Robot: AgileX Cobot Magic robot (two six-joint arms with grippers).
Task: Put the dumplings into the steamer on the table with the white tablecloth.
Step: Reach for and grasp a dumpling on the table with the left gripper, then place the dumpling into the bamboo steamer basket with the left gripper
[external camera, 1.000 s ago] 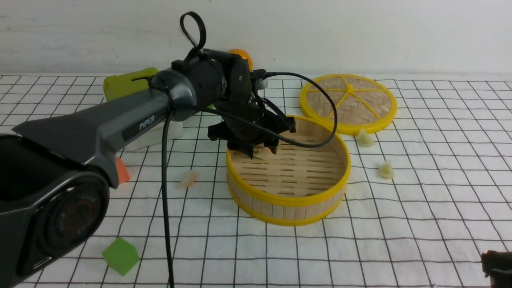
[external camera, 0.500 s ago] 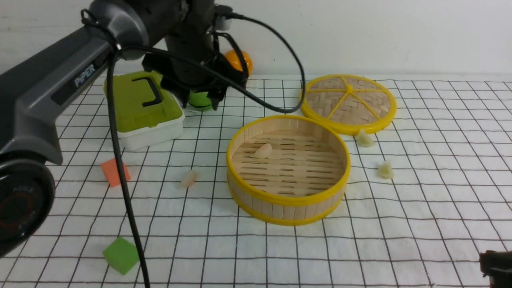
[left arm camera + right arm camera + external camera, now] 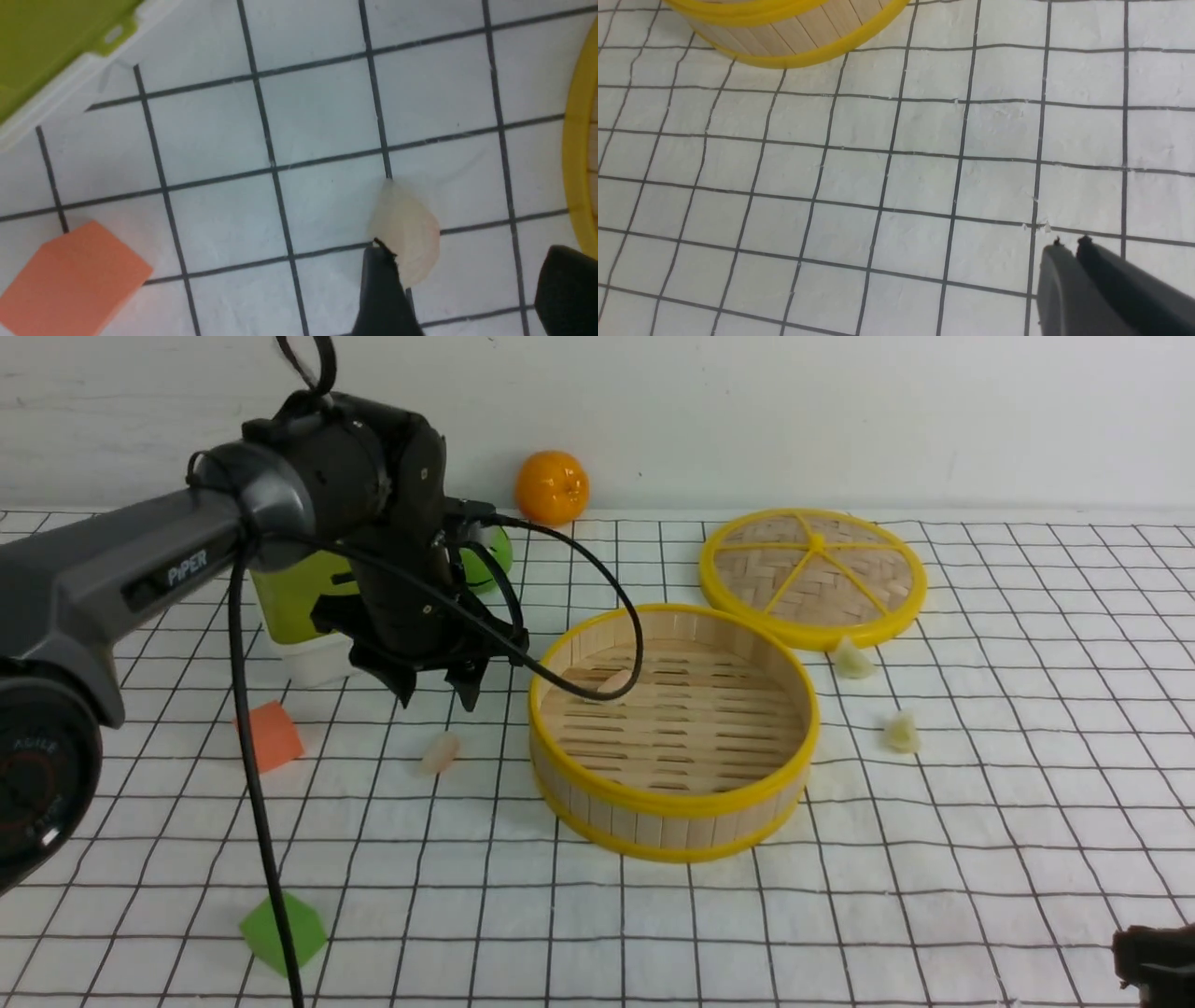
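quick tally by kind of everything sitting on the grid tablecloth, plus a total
dumplings: 4
foam cubes: 2
steamer: 1
steamer lid: 1
orange: 1
green-lidded box: 1
green ball, partly hidden: 1
total: 11

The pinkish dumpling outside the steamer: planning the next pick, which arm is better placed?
Left. Its jaws stand open just above that dumpling; the right arm, jaws shut, sits at the near right corner, beyond the steamer.

text: "PiPER" | lettering: white | on: left arm, grey link
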